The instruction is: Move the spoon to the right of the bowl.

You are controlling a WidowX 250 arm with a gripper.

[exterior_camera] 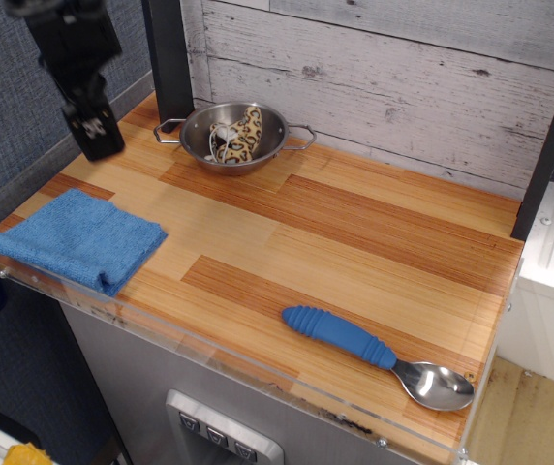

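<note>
The spoon lies flat at the front right of the wooden table, its blue ribbed handle pointing left and its silver scoop near the front right corner. The steel bowl with wire loop handles stands at the back left, by the wall, with a spotted yellow-brown item inside. My gripper hangs at the far left, left of the bowl and above the table. Its fingers look pressed together and hold nothing. It is far from the spoon.
A folded blue cloth lies at the front left corner. A dark post stands just behind and left of the bowl. A clear plastic lip runs along the table's front edge. A plank wall closes the back.
</note>
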